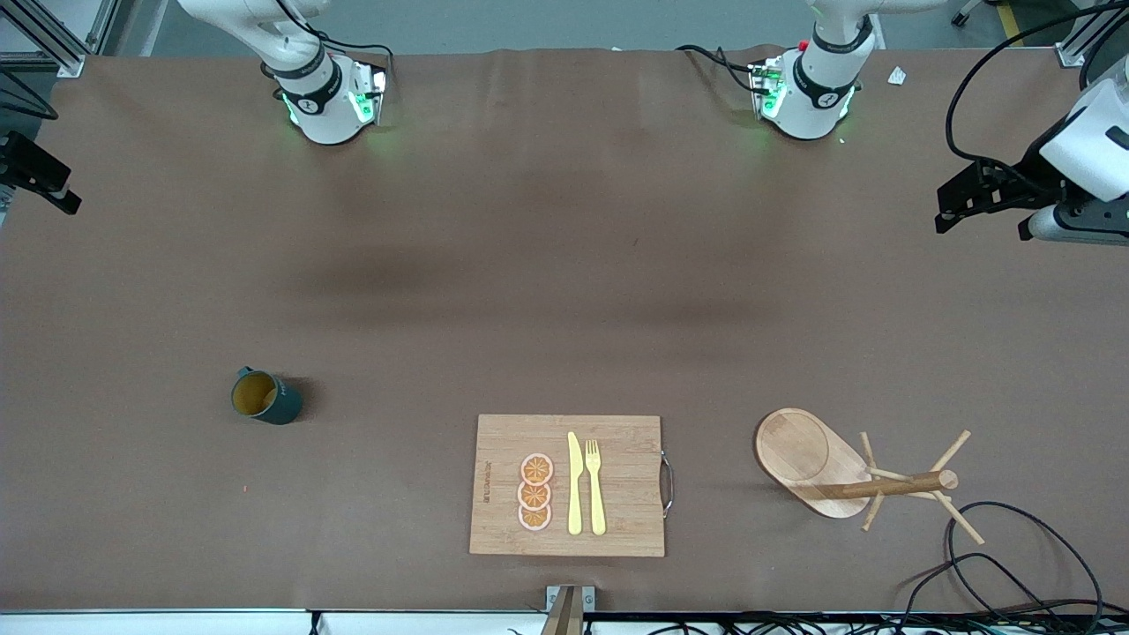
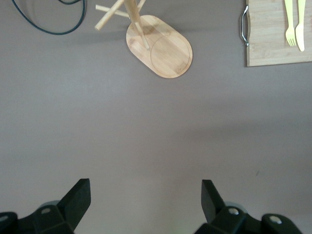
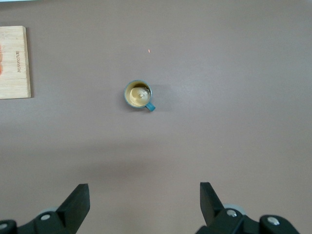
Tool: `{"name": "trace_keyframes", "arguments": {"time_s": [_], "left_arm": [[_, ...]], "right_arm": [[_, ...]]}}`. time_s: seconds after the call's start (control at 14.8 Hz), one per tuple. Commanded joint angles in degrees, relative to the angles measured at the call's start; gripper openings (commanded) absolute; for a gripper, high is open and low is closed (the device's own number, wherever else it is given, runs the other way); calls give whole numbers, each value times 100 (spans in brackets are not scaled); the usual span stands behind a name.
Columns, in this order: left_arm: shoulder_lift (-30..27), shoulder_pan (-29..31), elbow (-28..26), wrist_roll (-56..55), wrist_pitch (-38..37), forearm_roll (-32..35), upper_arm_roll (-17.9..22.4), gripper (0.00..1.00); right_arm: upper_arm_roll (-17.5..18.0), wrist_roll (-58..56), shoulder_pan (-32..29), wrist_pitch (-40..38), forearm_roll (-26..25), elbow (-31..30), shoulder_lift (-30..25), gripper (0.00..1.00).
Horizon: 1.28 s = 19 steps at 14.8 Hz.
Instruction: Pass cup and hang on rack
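Note:
The dark teal cup (image 1: 266, 396) stands upright on the brown table toward the right arm's end, yellowish inside up; it also shows in the right wrist view (image 3: 139, 94). The wooden rack (image 1: 847, 467) stands toward the left arm's end, with an oval base, a post and thin pegs; it also shows in the left wrist view (image 2: 159, 45). My right gripper (image 3: 145, 191) is open and empty, high over bare table at the edge of the front view (image 1: 40, 176). My left gripper (image 2: 146, 187) is open and empty, high over bare table (image 1: 975, 196).
A wooden cutting board (image 1: 617, 520) with a metal handle lies between cup and rack, near the front edge; on it lie three orange slices (image 1: 535, 491), a yellow knife (image 1: 574, 483) and a fork (image 1: 595, 485). Black cables (image 1: 1014, 564) loop beside the rack.

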Motion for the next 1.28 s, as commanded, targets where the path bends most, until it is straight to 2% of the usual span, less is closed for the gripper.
{"name": "trace_keyframes", "arguments": {"time_s": [0.0,0.2,0.4,0.81,1.08,1.21], "left_arm": [[202,-42,151,-66,151,-106,-5,100],[299,-253,160,-566,301,-36,-111,100],[431,-359,169,-664,467,-27,-111,100],[686,-377,169,-655,697,43,-110,100],[730,-350,178,-655,697,26,-102,100],[739,-341,187,-655,697,17,-102,100]], "right_arm": [[-16,74,27,87,-45,-69,197,100],[-16,57,53,148,7,-69,549,100],[-16,48,184,315,315,-60,1260,100],[-7,118,606,1605,333,-52,2754,100],[-16,118,642,2511,561,-52,3554,100],[-16,101,642,2723,561,-52,3810,100]]}}
